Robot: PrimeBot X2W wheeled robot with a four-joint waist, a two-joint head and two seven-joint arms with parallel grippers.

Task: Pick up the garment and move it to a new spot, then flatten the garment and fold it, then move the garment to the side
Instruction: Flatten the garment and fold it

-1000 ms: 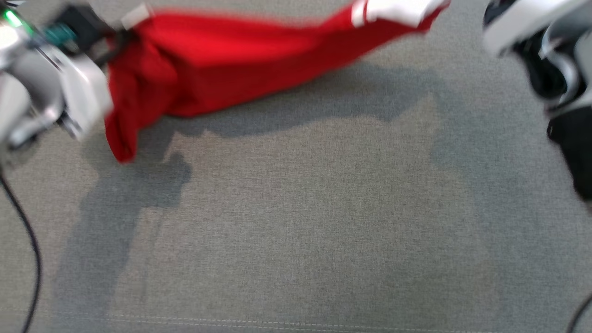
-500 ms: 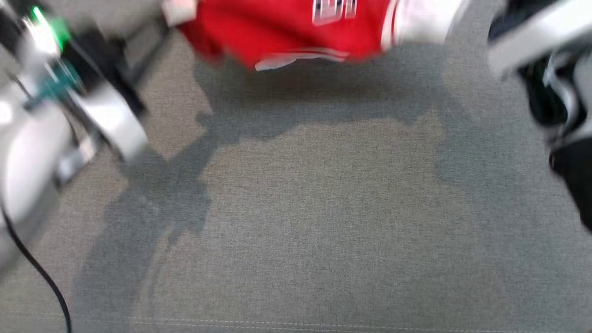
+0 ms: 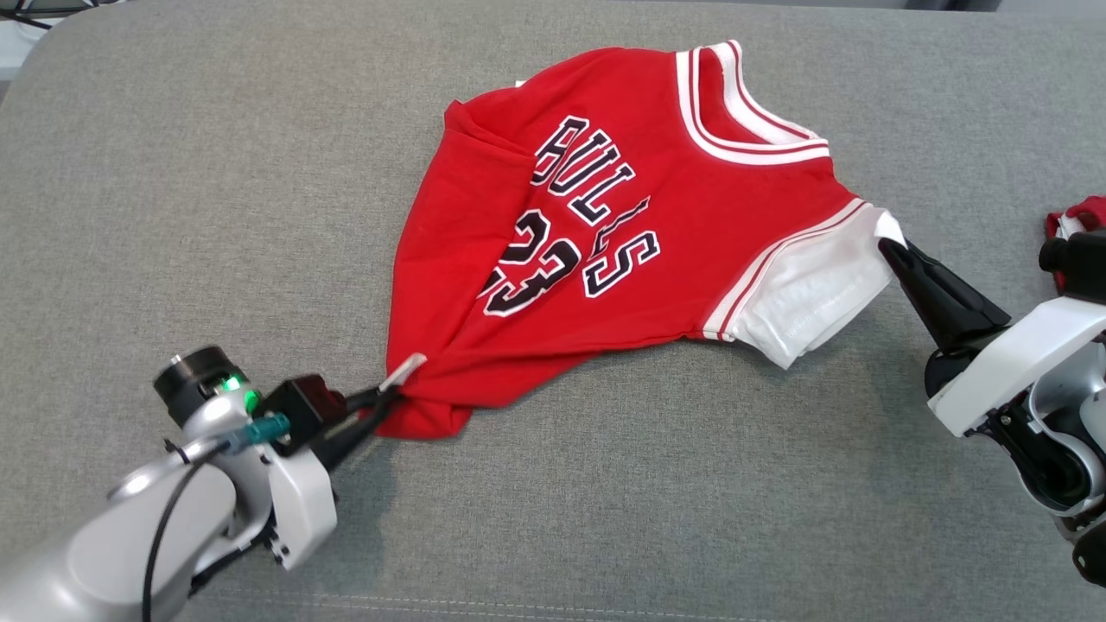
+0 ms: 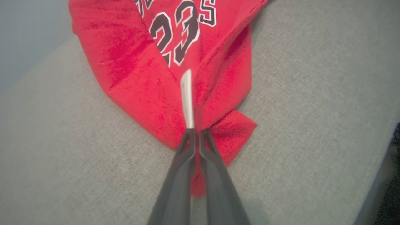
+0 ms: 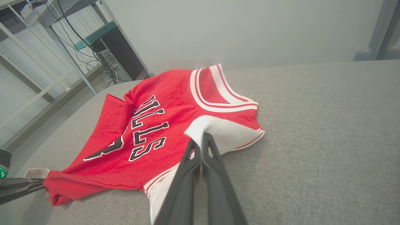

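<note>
We see the red jersey (image 3: 605, 216) lying print side up on the grey cushion (image 3: 605, 501), pulled between our two arms. Our left gripper (image 3: 387, 400) is clamped on its bunched hem corner. Our right gripper (image 3: 886, 248) pinches the white sleeve.

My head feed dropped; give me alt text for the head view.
A red Bulls jersey lies print-up on the grey cushion, the left gripper pinching its hem corner and the right gripper pinching its white sleeve.

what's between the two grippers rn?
The red jersey, lying on the grey cushion: left gripper pinches its hem corner, right gripper its white sleeve. Head view shows it.
</note>
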